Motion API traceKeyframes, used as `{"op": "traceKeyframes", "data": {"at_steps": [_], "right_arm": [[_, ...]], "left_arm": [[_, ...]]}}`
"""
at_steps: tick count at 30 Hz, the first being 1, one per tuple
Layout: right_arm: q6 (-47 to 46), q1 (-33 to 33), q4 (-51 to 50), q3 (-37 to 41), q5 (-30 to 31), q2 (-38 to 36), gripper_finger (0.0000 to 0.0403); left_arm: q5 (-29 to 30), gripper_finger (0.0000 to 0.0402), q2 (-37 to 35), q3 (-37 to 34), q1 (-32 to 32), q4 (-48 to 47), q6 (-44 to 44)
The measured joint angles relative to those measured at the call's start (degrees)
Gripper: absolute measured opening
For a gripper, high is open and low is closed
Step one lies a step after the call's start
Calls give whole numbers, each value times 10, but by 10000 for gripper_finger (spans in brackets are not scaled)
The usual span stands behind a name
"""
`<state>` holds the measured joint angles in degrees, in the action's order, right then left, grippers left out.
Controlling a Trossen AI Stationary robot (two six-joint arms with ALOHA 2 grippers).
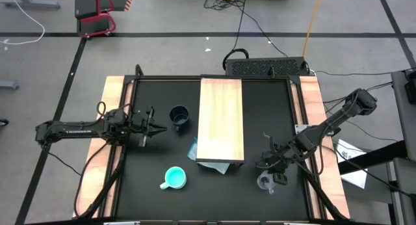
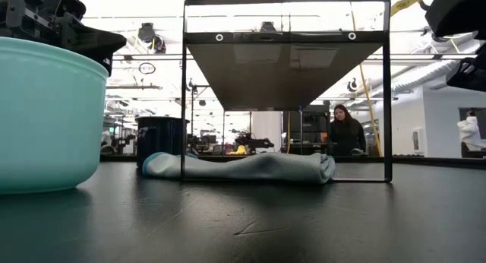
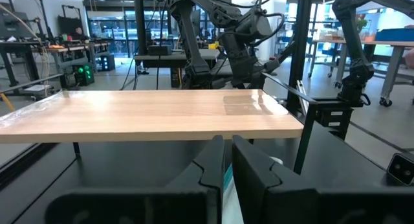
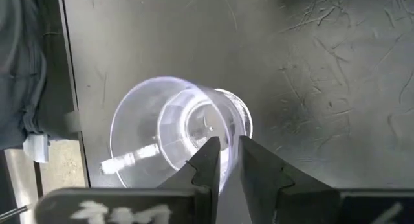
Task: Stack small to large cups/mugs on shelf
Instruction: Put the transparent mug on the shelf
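The right gripper (image 4: 224, 160) is pinching the rim of the clear glass mug (image 4: 180, 130), standing right of the shelf (image 1: 220, 119). The left gripper (image 1: 158, 125), fingers together, is hovering left of the shelf, beside the navy mug (image 1: 180, 116); the turquoise mug (image 1: 174, 178) sits nearer.

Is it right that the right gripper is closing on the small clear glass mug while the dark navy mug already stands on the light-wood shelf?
Not quite. The high view shows the dark navy mug on the black table beside the light-wood shelf, not on it. The right gripper is indeed at the small clear glass mug.
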<state>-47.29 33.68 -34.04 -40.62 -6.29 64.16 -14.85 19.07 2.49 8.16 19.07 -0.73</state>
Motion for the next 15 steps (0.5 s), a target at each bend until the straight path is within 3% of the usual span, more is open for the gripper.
{"op": "traceKeyframes", "data": {"at_steps": [15], "right_arm": [[19,0,-16,0,0,0,43]], "left_arm": [[0,33,0,0,0,-1,-2]]}}
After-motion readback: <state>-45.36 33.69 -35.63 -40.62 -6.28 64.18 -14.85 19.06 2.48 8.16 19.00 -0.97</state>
